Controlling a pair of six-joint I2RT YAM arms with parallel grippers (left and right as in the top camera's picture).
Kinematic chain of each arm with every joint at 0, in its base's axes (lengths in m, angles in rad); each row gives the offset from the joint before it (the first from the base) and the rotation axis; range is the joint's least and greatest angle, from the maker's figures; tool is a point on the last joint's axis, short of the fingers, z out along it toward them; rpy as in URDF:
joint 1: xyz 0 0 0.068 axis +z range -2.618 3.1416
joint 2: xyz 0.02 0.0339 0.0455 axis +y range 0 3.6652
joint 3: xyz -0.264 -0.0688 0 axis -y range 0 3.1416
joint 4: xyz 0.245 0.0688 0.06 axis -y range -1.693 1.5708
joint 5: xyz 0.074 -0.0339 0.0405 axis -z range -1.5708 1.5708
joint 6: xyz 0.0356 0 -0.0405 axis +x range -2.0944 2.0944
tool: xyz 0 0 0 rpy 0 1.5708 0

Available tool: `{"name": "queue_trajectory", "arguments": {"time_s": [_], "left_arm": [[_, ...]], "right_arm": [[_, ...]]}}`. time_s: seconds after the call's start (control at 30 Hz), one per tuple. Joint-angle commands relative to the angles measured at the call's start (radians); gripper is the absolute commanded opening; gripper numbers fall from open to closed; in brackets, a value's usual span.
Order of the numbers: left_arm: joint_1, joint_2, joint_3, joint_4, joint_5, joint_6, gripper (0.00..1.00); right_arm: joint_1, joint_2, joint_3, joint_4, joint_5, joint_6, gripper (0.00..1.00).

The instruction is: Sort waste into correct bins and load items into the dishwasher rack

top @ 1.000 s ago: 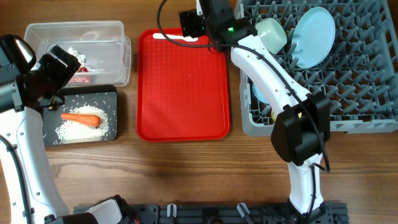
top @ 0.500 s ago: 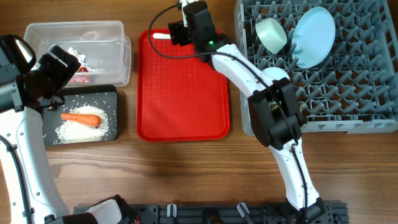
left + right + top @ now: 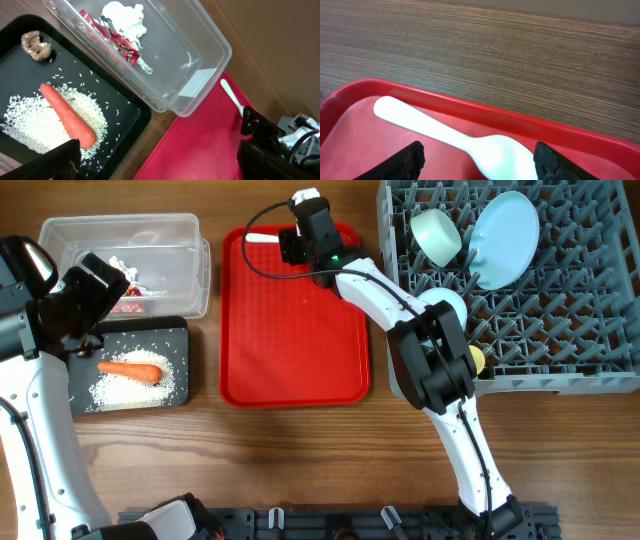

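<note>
The white plastic spoon (image 3: 470, 142) lies at the far edge of the red tray (image 3: 470, 107); it also shows in the overhead view (image 3: 260, 238). My right gripper (image 3: 292, 244) is open, its fingers (image 3: 480, 164) on either side of the spoon's bowl, not closed on it. My left gripper (image 3: 160, 167) is open and empty, above the black tray (image 3: 80, 395) and clear tub (image 3: 125, 225). The carrot (image 3: 67, 117), rice (image 3: 25, 127) and brown lump (image 3: 36, 43) lie in the black tray. The wrapper (image 3: 112, 37) and tissue (image 3: 122, 12) lie in the tub.
The grey rack (image 3: 560, 310) at the right holds the blue plate (image 3: 503, 238), a mint bowl (image 3: 437, 235), a second bowl (image 3: 445, 305) partly hidden by my right arm, and the yellow cup (image 3: 476, 360).
My right arm has moved down toward the tray's far left corner, over the spoon. The left arm has not moved.
</note>
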Motion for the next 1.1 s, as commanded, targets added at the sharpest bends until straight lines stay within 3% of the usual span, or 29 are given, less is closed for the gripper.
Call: {"name": "queue_trajectory", "arguments": {"time_s": [0.0,0.6,1.07], "left_arm": [[0.006,0.006,0.001,0.003,-0.002,-0.005,1.0],[0.006,0.006,0.001,0.003,-0.002,-0.005,1.0],[0.006,0.006,0.001,0.003,-0.002,-0.005,1.0]], "right_arm": [[0.0,0.035,0.01,0.023,-0.008,0.019,0.72],[-0.002,0.068,0.01,0.028,-0.005,0.053,0.68],[-0.002,0.056,0.01,-0.184,-0.173,0.204,0.64]]}}
